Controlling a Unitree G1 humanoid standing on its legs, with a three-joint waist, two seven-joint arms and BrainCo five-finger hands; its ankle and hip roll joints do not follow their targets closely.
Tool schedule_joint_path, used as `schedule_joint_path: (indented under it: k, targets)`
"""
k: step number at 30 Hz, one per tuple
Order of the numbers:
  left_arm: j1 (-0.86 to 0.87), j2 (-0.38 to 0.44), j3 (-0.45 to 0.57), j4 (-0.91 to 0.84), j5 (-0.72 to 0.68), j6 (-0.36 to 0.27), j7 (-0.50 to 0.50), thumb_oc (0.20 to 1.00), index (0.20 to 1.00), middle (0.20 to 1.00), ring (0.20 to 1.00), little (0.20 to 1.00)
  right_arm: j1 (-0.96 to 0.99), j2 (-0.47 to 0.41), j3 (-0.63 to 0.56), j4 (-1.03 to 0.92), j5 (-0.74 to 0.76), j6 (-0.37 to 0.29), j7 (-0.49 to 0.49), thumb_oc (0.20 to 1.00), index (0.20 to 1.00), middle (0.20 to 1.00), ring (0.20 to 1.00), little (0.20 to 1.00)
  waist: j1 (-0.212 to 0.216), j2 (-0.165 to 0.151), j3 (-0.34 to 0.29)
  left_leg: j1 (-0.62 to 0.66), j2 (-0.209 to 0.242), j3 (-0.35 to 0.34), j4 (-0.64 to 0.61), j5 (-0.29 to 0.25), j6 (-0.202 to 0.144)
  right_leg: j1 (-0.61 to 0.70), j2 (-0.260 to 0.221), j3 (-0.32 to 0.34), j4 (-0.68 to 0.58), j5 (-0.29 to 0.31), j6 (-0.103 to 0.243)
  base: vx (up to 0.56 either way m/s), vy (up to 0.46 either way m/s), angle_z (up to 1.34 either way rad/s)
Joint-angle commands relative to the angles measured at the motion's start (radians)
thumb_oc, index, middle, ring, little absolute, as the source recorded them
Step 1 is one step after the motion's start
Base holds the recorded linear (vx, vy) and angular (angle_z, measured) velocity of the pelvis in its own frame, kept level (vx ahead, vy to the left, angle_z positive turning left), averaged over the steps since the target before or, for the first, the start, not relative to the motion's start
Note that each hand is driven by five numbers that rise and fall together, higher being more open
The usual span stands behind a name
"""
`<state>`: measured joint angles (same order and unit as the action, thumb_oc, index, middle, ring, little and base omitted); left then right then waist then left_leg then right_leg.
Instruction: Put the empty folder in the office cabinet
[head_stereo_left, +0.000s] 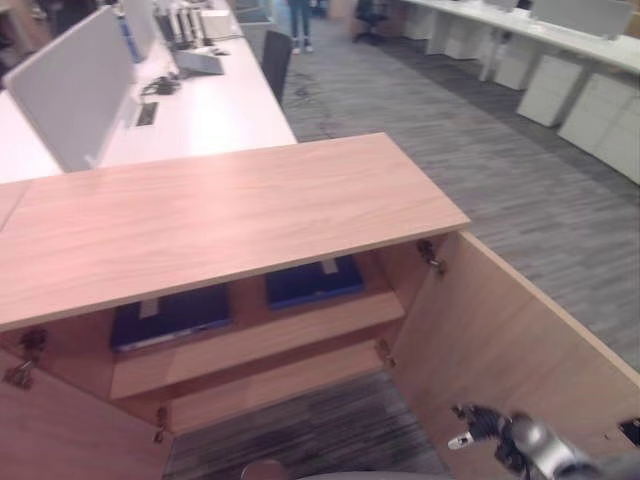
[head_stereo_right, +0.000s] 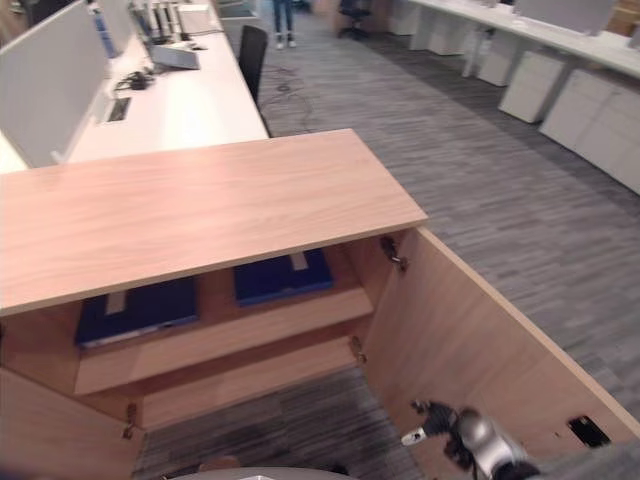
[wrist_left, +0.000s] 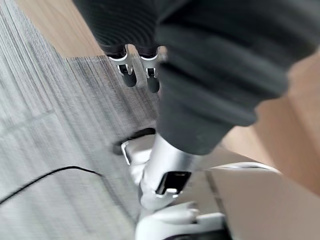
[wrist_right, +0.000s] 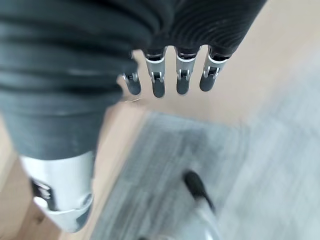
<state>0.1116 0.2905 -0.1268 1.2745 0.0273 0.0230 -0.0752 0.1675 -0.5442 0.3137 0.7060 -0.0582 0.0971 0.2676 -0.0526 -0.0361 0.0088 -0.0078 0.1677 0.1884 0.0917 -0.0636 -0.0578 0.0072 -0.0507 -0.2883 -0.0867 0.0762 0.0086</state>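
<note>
While no writing reads | two folders (head_stereo_left: 170, 318) in cabinet (head_stereo_left: 230, 215)

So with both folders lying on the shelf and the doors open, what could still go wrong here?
1. The right hand hangs close to the open right door; a swing of the arm could knock the door.
2. Both doors stand wide open, so the cabinet may be left unclosed.
3. The two blue folders look alike, so which one is the empty folder cannot be checked.

folders x2 (head_stereo_left: 170, 316) (head_stereo_left: 314, 281) | cabinet x1 (head_stereo_left: 220, 210) | cab. doors x2 (head_stereo_left: 500, 340) (head_stereo_left: 60, 430)
</note>
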Motion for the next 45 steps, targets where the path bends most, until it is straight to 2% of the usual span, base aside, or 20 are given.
schedule_joint_path:
  k: [1,5,10,16,21,22,25,28,29,31,33,34,36,38,39,40,41,43,44,45]
  targets:
    - [-0.006,-0.015,-0.005,-0.007,0.012,-0.012,-0.002,1.0,1.0,1.0,1.0,1.0,-0.102,0.062,-0.037,-0.133,0.06,-0.026,-0.077,1.0,1.0,1.0,1.0,1.0,0.034,-0.009,0.035,0.064,-0.076,0.01,-0.034,-0.053,0.007,-0.039,-0.033,0.035,0.032,-0.025,0.107,-0.05,0.202,-0.26]
    - [-0.006,-0.033,-0.003,-0.012,0.015,-0.02,0.008,1.0,1.0,1.0,1.0,1.0,0.042,0.128,-0.127,-0.231,0.093,-0.03,-0.119,1.0,1.0,1.0,1.0,1.0,0.003,0.004,0.025,0.086,-0.111,0.023,-0.1,-0.038,0.021,-0.066,-0.05,0.055,0.029,0.002,0.123,-0.07,0.156,-0.21]
    - [-0.039,-0.038,-0.03,-0.024,0.025,-0.036,0.034,1.0,1.0,1.0,1.0,1.0,0.095,0.176,-0.15,-0.183,0.087,-0.031,-0.148,1.0,1.0,1.0,1.0,1.0,-0.036,0.008,0.034,0.105,-0.149,0.041,-0.132,-0.044,0.048,-0.109,-0.075,0.091,0.048,0.042,0.147,-0.09,0.133,-0.19]
    - [-0.069,-0.046,-0.054,0.001,0.055,-0.042,0.061,1.0,1.0,1.0,1.0,1.0,0.084,0.213,-0.202,-0.099,0.102,-0.028,-0.204,1.0,1.0,1.0,1.0,1.0,-0.071,-0.007,0.05,0.106,-0.202,0.067,-0.149,-0.046,0.085,-0.176,-0.114,0.139,0.072,0.099,0.175,-0.13,0.16,-0.26]
    - [-0.055,-0.047,-0.019,0.025,0.068,-0.036,0.062,1.0,1.0,1.0,1.0,1.0,0.199,0.211,-0.309,-0.281,0.041,-0.012,-0.228,1.0,1.0,1.0,1.0,1.0,-0.109,-0.028,0.098,0.134,-0.231,0.113,-0.178,-0.043,0.107,-0.237,-0.16,0.152,0.123,0.164,0.212,-0.12,0.099,-0.28]
    - [-0.058,-0.046,-0.013,0.027,0.068,-0.035,0.064,1.0,1.0,1.0,1.0,1.0,0.211,0.215,-0.321,-0.319,0.036,-0.013,-0.233,1.0,1.0,1.0,1.0,1.0,-0.11,-0.028,0.111,0.134,-0.225,0.122,-0.179,-0.038,0.107,-0.244,-0.169,0.133,0.148,0.152,0.215,-0.2,0.009,-0.26]
    - [-0.088,-0.053,0.013,0.072,0.042,-0.035,0.073,1.0,1.0,1.0,1.0,1.0,0.126,0.232,-0.327,-0.09,0.081,-0.041,-0.305,1.0,1.0,1.0,1.0,1.0,-0.105,0.006,0.128,0.134,-0.186,0.14,-0.179,-0.042,0.101,-0.206,-0.236,0.051,0.239,0.06,0.196,-0.09,0.011,-0.27]
    - [-0.092,-0.047,0.039,0.108,0.048,-0.026,0.067,1.0,1.0,1.0,1.0,1.0,0.04,0.204,-0.369,0.034,0.12,-0.053,-0.343,1.0,1.0,1.0,1.0,1.0,-0.088,0.022,0.109,0.118,-0.165,0.149,-0.179,-0.033,0.099,-0.183,-0.305,0.052,0.33,0.046,0.184,-0.07,-0.043,-0.4]
    - [-0.092,-0.047,0.04,0.108,0.048,-0.026,0.067,1.0,1.0,1.0,1.0,1.0,0.039,0.204,-0.369,0.036,0.12,-0.054,-0.343,1.0,1.0,1.0,1.0,1.0,-0.088,0.022,0.108,0.117,-0.166,0.15,-0.179,-0.034,0.1,-0.185,-0.306,0.053,0.331,0.045,0.184,0.0,-0.028,-0.22]
    - [-0.071,-0.044,0.051,0.116,0.059,-0.029,0.062,1.0,1.0,1.0,1.0,1.0,0.004,0.174,-0.409,0.099,0.148,-0.062,-0.366,1.0,1.0,1.0,1.0,1.0,-0.068,0.024,0.084,0.107,-0.162,0.158,-0.179,-0.033,0.1,-0.163,-0.356,0.04,0.331,0.071,0.197,0.02,-0.085,-0.16]
    - [-0.062,-0.032,0.051,0.124,0.07,-0.034,0.062,1.0,1.0,1.0,1.0,1.0,-0.021,0.136,-0.444,0.161,0.162,-0.057,-0.381,1.0,1.0,1.0,1.0,1.0,-0.053,0.007,0.054,0.099,-0.168,0.161,-0.179,-0.035,0.094,-0.108,-0.359,0.021,0.273,0.082,0.209,0.06,-0.193,-0.11]
    - [-0.06,-0.018,0.067,0.13,0.068,-0.033,0.061,1.0,1.0,1.0,1.0,1.0,-0.03,0.094,-0.467,0.179,0.156,-0.053,-0.392,1.0,1.0,1.0,1.0,1.0,-0.037,-0.018,0.033,0.096,-0.165,0.175,-0.179,-0.029,0.083,-0.063,-0.326,0.0,0.183,0.07,0.224,0.09,-0.305,-0.04]
    - [-0.072,0.03,0.038,0.134,0.073,-0.051,0.062,1.0,1.0,1.0,1.0,1.0,-0.115,-0.053,-0.534,0.578,0.227,-0.072,-0.365,1.0,1.0,1.0,1.0,1.0,0.001,-0.034,0.016,0.099,-0.146,0.175,-0.177,-0.016,0.06,-0.024,-0.282,-0.022,0.101,0.052,0.237,0.1,-0.261,-0.36]
    - [-0.067,0.039,0.022,0.13,0.049,-0.042,0.057,1.0,1.0,1.0,1.0,1.0,-0.163,-0.082,-0.53,0.646,0.272,-0.076,-0.351,1.0,1.0,1.0,1.0,1.0,0.015,-0.038,0.009,0.111,-0.132,0.176,-0.178,-0.015,0.051,-0.013,-0.262,-0.013,0.079,0.049,0.236,0.07,-0.129,-0.36]
    - [-0.067,0.038,0.023,0.129,0.048,-0.041,0.057,1.0,1.0,1.0,1.0,1.0,-0.169,-0.085,-0.526,0.654,0.275,-0.08,-0.349,1.0,1.0,1.0,1.0,1.0,0.016,-0.037,0.011,0.113,-0.13,0.177,-0.178,-0.015,0.05,-0.011,-0.26,-0.012,0.077,0.05,0.235,0.03,-0.329,-0.11]
    - [-0.043,0.047,0.034,0.125,0.043,-0.054,0.049,1.0,1.0,1.0,1.0,1.0,-0.227,-0.257,-0.516,0.635,0.262,-0.069,-0.321,1.0,1.0,1.0,1.0,1.0,0.018,-0.058,0.008,0.113,-0.096,0.198,-0.176,0.019,0.031,-0.01,-0.22,-0.004,0.038,0.056,0.213,-0.01,-0.246,-0.12]
    - [-0.043,0.045,0.035,0.125,0.044,-0.054,0.049,1.0,1.0,1.0,1.0,1.0,-0.227,-0.258,-0.516,0.635,0.262,-0.069,-0.321,1.0,1.0,1.0,1.0,1.0,0.018,-0.056,0.009,0.114,-0.095,0.198,-0.176,0.019,0.031,-0.009,-0.219,-0.004,0.037,0.056,0.213,0.01,-0.378,-0.24]
    - [-0.051,0.037,0.026,0.127,0.03,-0.056,0.047,1.0,1.0,1.0,1.0,1.0,-0.278,-0.375,-0.511,0.575,0.247,-0.08,-0.32,1.0,1.0,1.0,1.0,1.0,0.01,-0.064,0.001,0.116,-0.06,0.197,-0.174,0.032,0.01,-0.003,-0.179,0.001,0.016,0.043,0.2,0.04,-0.216,-0.27]
    - [-0.047,0.036,0.026,0.12,0.023,-0.052,0.052,1.0,1.0,1.0,1.0,1.0,-0.305,-0.49,-0.514,0.515,0.248,-0.087,-0.312,1.0,1.0,1.0,1.0,1.0,0.006,-0.068,-0.002,0.115,-0.049,0.197,-0.172,0.039,0.001,-0.002,-0.167,0.005,0.012,0.038,0.196,0.02,-0.139,-0.19]
    - [-0.047,0.025,0.032,0.113,0.024,-0.057,0.051,1.0,1.0,1.0,1.0,1.0,-0.252,-0.428,-0.527,0.456,0.218,-0.108,-0.355,1.0,1.0,1.0,1.0,1.0,-0.004,-0.058,0.002,0.115,-0.041,0.199,-0.17,0.039,0.001,-0.003,-0.158,0.009,0.012,0.033,0.191,0.01,-0.125,-0.16]
